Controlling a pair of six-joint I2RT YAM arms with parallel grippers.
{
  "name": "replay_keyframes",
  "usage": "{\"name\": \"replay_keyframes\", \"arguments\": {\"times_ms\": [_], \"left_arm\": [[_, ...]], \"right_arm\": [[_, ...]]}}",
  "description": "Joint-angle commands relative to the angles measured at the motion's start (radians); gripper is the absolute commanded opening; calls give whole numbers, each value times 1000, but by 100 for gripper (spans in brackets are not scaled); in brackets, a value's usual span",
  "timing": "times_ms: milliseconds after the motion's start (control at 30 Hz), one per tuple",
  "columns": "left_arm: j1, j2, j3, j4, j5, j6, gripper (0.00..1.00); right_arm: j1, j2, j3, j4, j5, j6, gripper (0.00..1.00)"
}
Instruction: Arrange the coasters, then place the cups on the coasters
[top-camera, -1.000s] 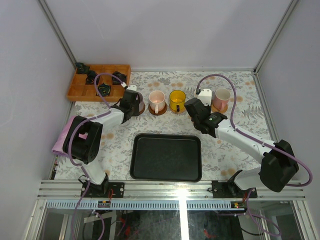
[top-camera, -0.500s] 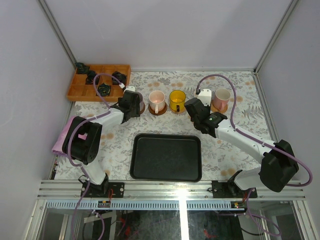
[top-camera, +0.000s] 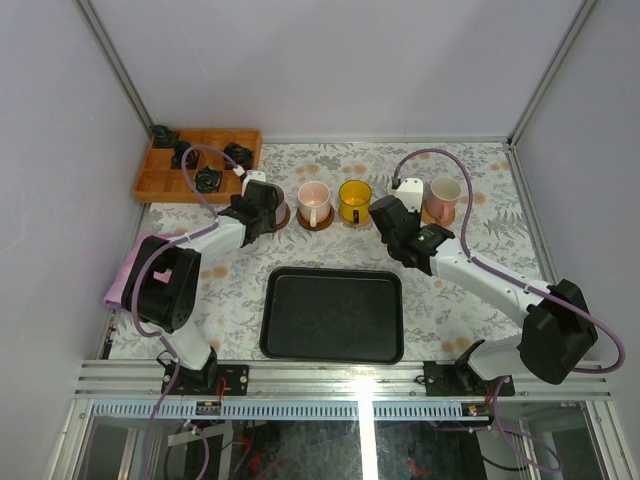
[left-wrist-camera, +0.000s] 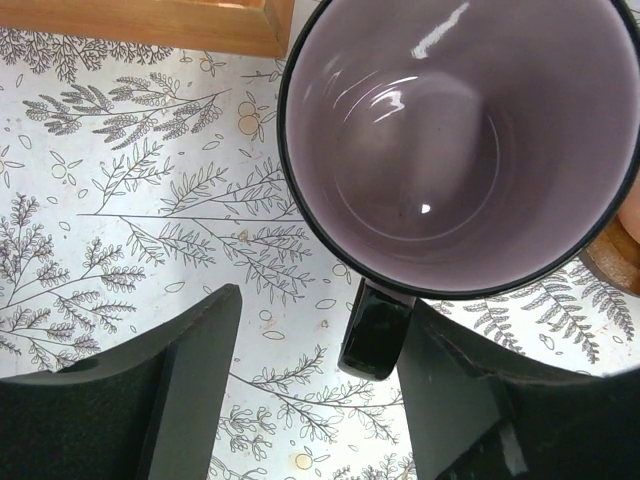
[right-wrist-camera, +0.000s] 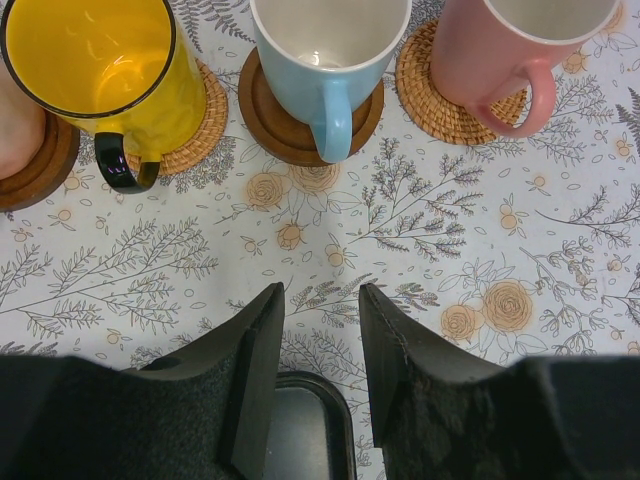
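Judging the glossy mauve-grey ceramic mug (left-wrist-camera: 460, 140) rigid, slick and chippable, best pinched across its black handle (left-wrist-camera: 375, 335), with left jaws released astride it, right jaws parted empty.

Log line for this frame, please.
left gripper open, straddling mauve cup handle | right gripper open, empty, facing blue cup on coaster

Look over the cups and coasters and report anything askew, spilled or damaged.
Nothing is spilled, tipped or broken; the yellow cup, blue cup and pink cup stand upright. The mauve cup gives pause: a wooden coaster shows only beyond one side of it, so it may sit off-centre, though I cannot tell.
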Motion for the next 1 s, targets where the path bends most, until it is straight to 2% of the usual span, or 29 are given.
{"name": "replay_keyframes", "arguments": {"times_ms": [0,300,400,533,667,967], "left_arm": [[2,-45,22,-9,2,-13,63],[2,-201,0,-69,81,-40,81],[2,-255,-30,-89,105,-57,83],[-4,-306,-110,-90,155,-111,83],[-37,-322,-184,-43,167,-153,79],[-173,-256,-199,28,53,-169,70]], "right_arm": [[-7,-14,22,18,13,11,43],[-14,-40,22,21,63,-11,45],[-25,-49,14,21,49,-19,45],[-29,-51,-1,1,19,1,45],[-29,-54,-21,-24,-16,42,43],[-29,-73,-45,-59,-47,89,41]]}}
